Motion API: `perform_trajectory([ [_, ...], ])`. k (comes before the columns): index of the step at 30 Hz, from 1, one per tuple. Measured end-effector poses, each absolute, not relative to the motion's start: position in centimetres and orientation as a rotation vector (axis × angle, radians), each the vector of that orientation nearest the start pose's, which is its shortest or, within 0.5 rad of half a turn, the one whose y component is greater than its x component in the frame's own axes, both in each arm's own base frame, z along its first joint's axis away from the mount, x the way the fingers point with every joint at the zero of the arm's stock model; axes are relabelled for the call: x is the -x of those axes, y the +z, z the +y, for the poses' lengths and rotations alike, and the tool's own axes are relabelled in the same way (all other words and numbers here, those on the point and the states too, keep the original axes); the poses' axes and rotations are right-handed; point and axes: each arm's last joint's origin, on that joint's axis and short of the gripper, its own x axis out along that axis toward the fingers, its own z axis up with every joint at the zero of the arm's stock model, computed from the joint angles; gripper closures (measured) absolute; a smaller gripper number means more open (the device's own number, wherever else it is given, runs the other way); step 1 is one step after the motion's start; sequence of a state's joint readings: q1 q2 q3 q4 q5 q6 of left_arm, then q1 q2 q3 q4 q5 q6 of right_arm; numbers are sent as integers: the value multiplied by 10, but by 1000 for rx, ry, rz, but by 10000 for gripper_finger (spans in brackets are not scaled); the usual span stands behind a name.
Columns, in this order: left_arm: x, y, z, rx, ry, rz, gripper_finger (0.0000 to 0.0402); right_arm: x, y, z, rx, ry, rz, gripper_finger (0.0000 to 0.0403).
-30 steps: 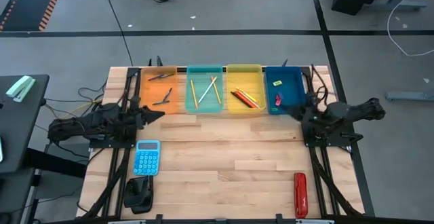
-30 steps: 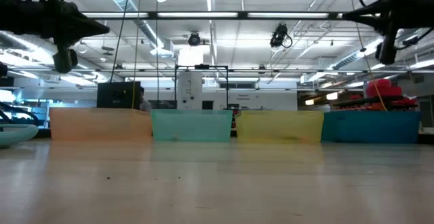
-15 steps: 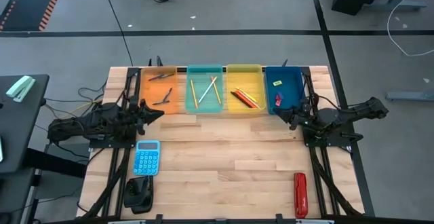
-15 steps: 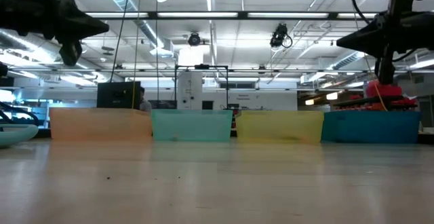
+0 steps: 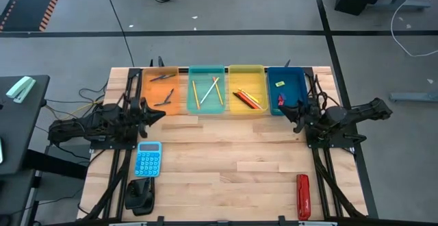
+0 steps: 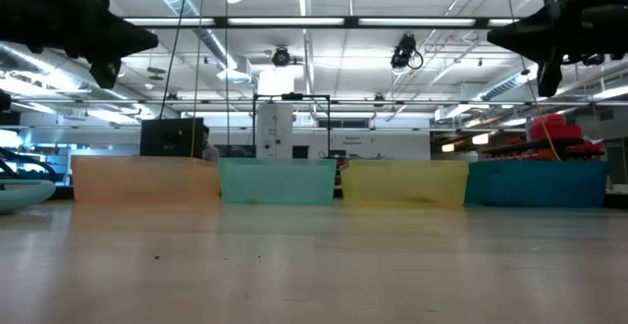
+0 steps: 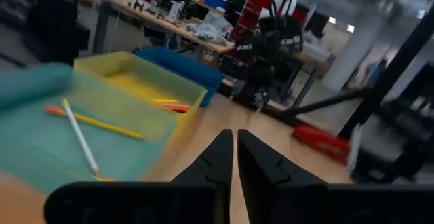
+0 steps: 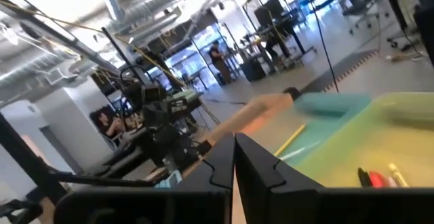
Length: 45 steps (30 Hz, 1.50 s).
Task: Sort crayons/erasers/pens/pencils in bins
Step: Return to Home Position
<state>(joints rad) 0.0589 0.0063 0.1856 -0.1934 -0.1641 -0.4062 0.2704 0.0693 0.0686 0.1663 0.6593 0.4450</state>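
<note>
Four bins [image 5: 226, 68] stand in a row at the table's [image 5: 226, 164] far edge: pens [image 5: 163, 99] in the orange one, pencils [image 5: 205, 91] in the teal, crayons [image 5: 248, 99] in the yellow, erasers [image 5: 280, 83] in the blue. The left gripper [image 5: 159, 114] hovers near the orange bin, fingers clenched and empty. The right gripper [image 5: 284, 109] hangs by the blue bin, fingers likewise clenched.

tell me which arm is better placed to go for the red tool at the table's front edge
Right, probably. The red tool lies on the right arm's side of the table, below the right gripper, with bare wood between. The left gripper sits far across, beyond the calculator. Both are shut and hold nothing.
</note>
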Motion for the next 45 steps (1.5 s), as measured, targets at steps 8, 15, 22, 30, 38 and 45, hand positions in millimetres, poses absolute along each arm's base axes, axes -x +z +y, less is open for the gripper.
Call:
perform_trajectory([
  [8, -82, 199, 10, 224, 232, 63, 379, -100, 181, 12, -492, -183, -188, 382],
  [15, -82, 205, 10, 122, 224, 15, 375, -101, 189, 4, -419, -117, -257, 382],
  [22, -81, 228, 5, 46, 95, -207, 368, -102, 188, 4, -437, 174, -181, 382],
  [30, -83, 204, -9, -19, -307, 12, 378, -104, 167, 2, -609, 113, 33, 382],
  [38, -97, 176, -10, -21, -289, -100, 368, -104, 159, 0, -792, 3, 101, 382],
  [45, -98, 177, -2, 122, -89, -114, 369, -104, 158, 0, -792, 3, 104, 382],
])
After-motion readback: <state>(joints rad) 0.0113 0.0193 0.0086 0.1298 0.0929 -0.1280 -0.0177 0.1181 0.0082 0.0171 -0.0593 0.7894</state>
